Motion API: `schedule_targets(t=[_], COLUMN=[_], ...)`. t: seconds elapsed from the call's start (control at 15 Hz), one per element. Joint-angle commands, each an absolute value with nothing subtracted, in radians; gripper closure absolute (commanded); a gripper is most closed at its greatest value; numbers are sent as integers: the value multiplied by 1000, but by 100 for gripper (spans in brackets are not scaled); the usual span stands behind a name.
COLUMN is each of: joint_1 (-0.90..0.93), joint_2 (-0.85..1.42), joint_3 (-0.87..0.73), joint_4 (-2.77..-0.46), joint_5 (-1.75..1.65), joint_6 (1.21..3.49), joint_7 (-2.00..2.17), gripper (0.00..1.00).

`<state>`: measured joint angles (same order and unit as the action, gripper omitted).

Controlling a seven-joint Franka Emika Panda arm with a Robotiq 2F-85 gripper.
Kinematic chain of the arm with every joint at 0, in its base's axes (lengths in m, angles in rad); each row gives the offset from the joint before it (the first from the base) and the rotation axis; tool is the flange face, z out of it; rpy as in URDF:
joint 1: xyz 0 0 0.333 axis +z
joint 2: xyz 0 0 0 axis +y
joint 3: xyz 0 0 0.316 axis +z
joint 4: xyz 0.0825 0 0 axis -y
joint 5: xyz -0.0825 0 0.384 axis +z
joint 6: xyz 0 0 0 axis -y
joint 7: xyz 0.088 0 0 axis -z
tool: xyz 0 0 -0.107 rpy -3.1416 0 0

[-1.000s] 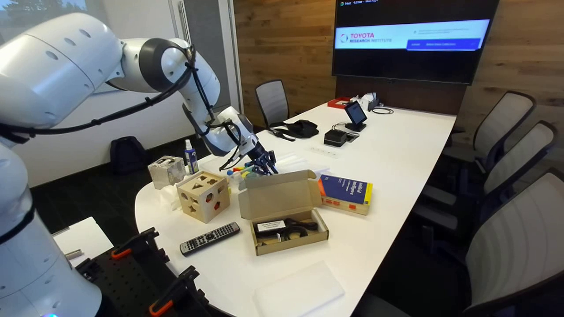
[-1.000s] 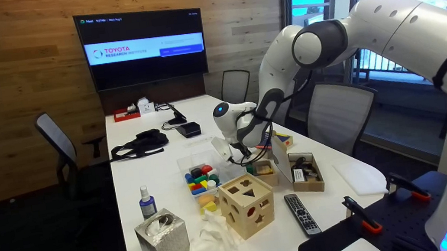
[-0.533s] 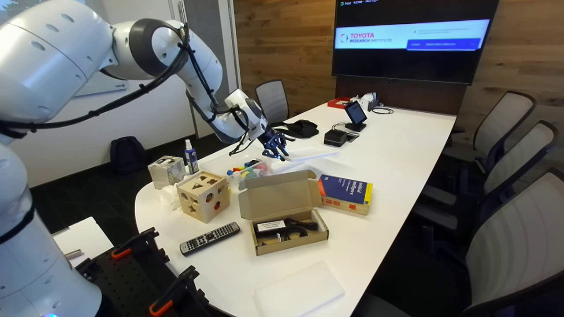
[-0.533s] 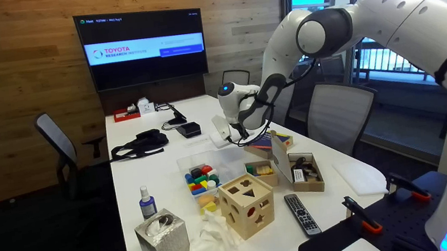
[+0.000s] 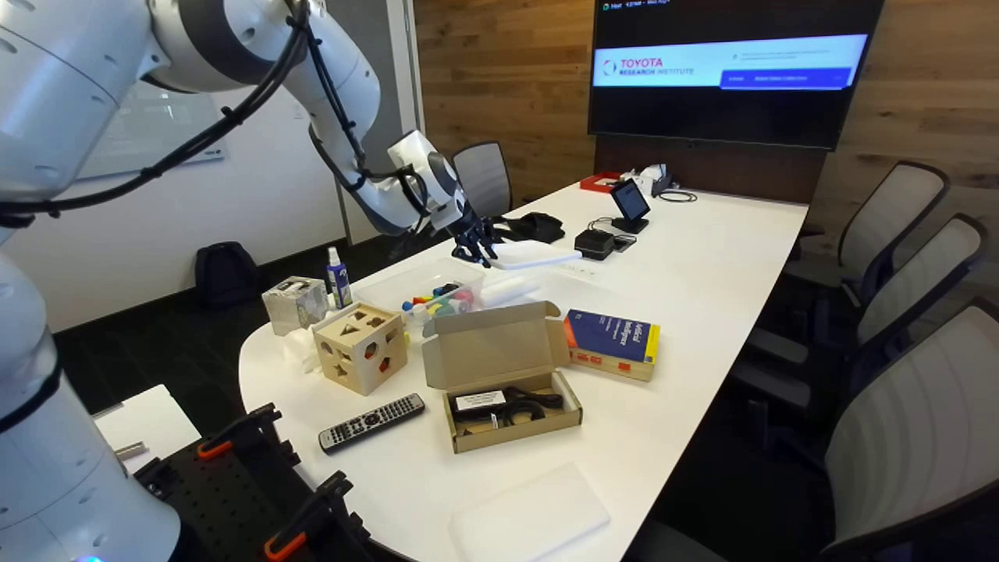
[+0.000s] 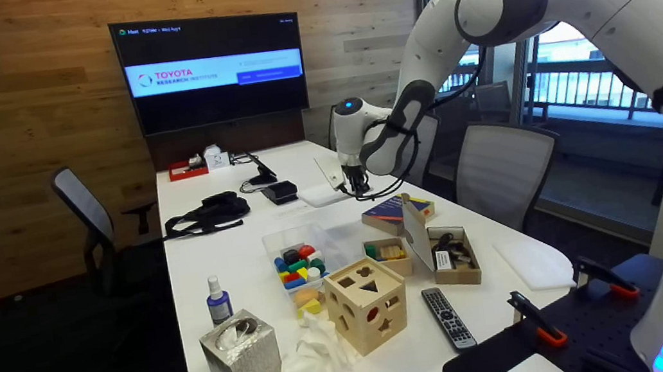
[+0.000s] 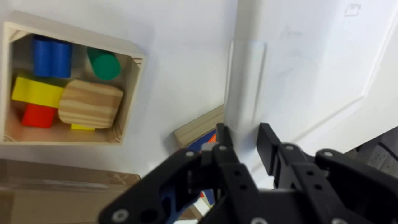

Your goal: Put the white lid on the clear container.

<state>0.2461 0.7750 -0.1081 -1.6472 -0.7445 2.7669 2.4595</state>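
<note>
My gripper [image 5: 478,256] is shut on one edge of the white lid [image 5: 536,254], and both fingertips [image 7: 244,137] touch a white strip of the lid [image 7: 247,84] in the wrist view. The lid also shows beside the gripper [image 6: 361,189] as a flat white slab [image 6: 321,196], roughly level and raised over the far part of the table. The clear container [image 5: 425,277] stands nearer the robot base, uncovered, with coloured blocks inside. It also shows in an exterior view [image 6: 273,246]; it is out of the wrist view. The lid is beyond the container, not over it.
A wooden block box [image 7: 133,90], open cardboard box [image 5: 492,343], blue book [image 5: 613,336], wooden shape cube [image 6: 367,304], remote [image 6: 447,317], tissue box [image 6: 242,360] and spray bottle [image 6: 219,302] stand around. A white slab [image 5: 531,515] lies at the near table end.
The gripper has risen almost straight up. The white lid has risen with it. The objects on the table have not moved.
</note>
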Motion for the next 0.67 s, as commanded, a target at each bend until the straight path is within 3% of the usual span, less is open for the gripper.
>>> schedule_targets(t=[0.0,0.6], joint_1=[209,225], joint_2=[594,371], joint_3=[-45,68], joint_4=[-1894,-2234], joint_5=[-743,-716], joint_6=[2832,2861], joint_7=[2409,2414], gripper=[93,93])
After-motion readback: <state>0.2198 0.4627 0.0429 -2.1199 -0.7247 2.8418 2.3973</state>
